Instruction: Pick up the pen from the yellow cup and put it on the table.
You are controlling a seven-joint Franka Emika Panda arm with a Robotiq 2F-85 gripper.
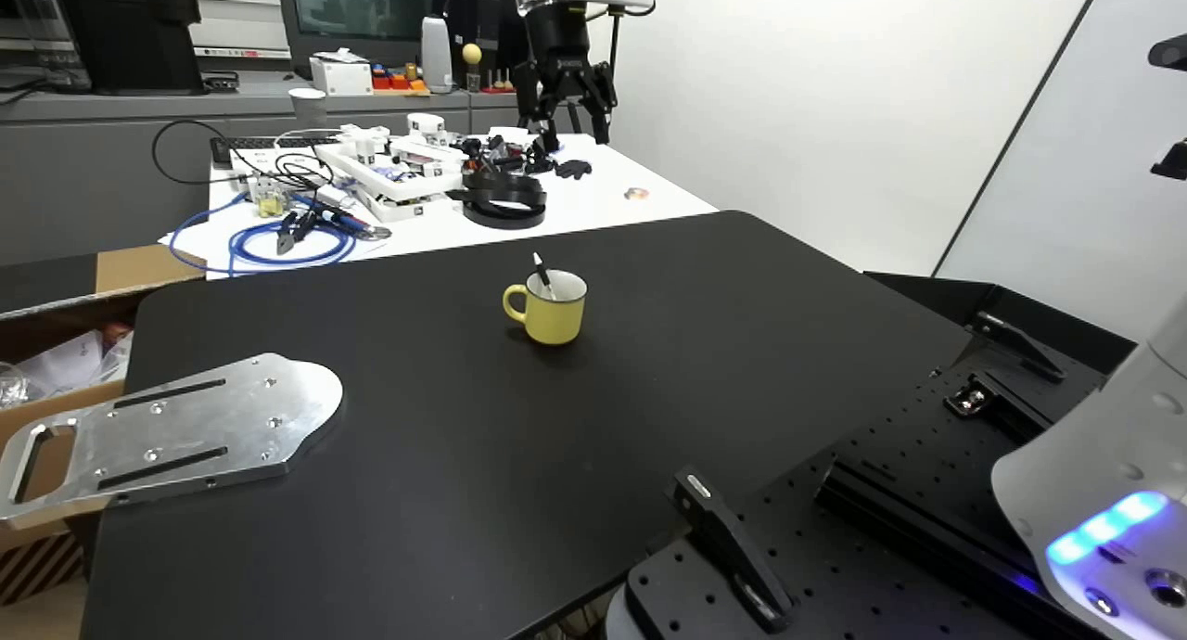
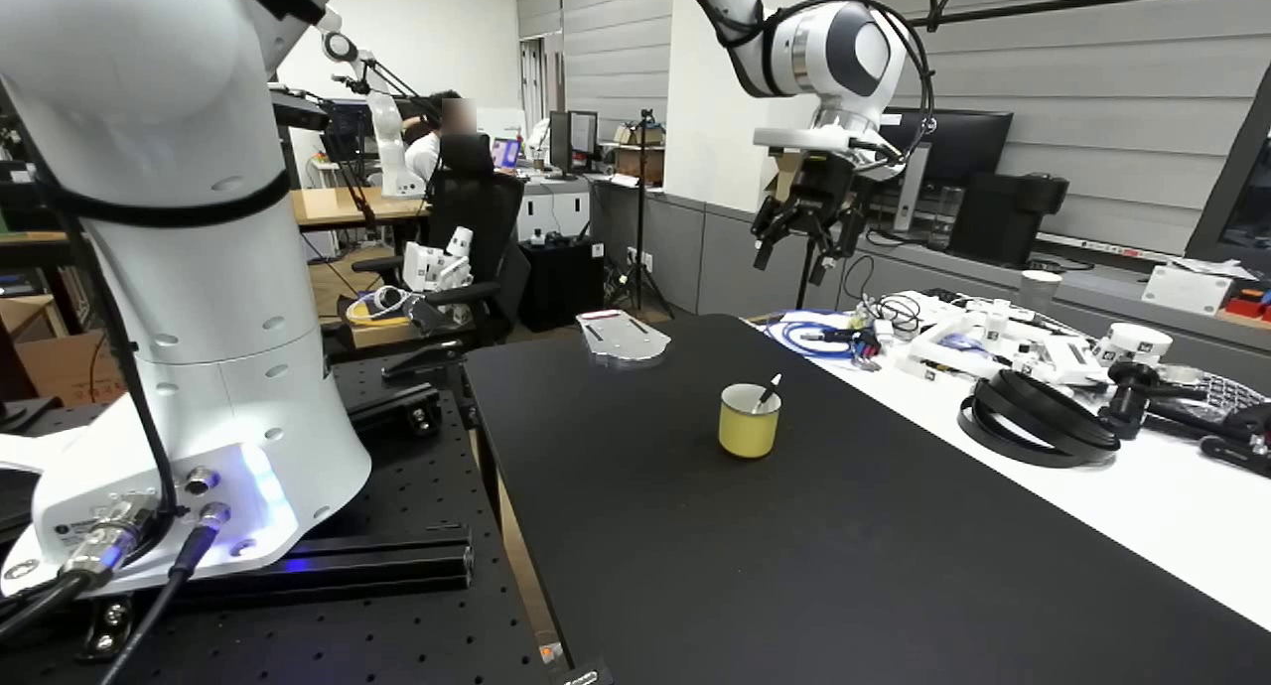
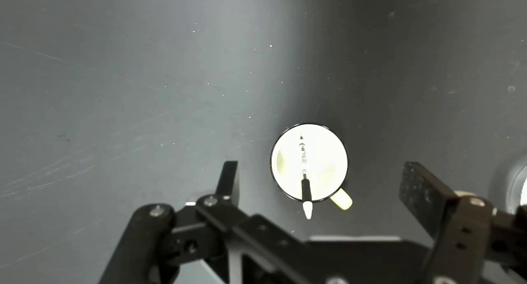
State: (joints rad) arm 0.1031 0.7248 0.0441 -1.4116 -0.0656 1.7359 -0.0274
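The yellow cup stands upright on the black table; it also shows in an exterior view and in the wrist view. The pen leans inside the cup, its dark upper part and white end sticking out past the rim; it shows in an exterior view and in the wrist view. My gripper is open and empty, high above the table, also seen in an exterior view. In the wrist view its fingers frame the cup between them, touching nothing.
A flat metal plate lies at the table's edge, also in an exterior view. A white table with cables, tools and black rings adjoins it. A cardboard box stands beside. The robot base is at the near side.
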